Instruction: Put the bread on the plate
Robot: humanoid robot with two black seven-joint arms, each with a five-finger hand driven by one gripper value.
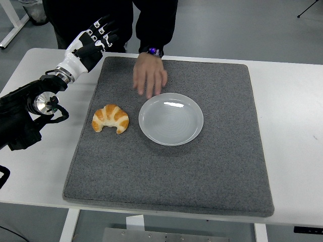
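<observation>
A golden croissant (110, 118) lies on the grey mat (212, 166), left of centre. A white round plate (171, 119) sits just to its right, bare inside. My left hand (96, 38) is raised over the mat's far left corner, well behind the croissant, with fingers spread and holding nothing. My right arm is out of view.
A person in dark clothes stands at the table's far side. The person's hand (150, 74) rests on the mat just behind the plate's far left rim, a watch on the wrist. The white table (292, 111) shows around the mat.
</observation>
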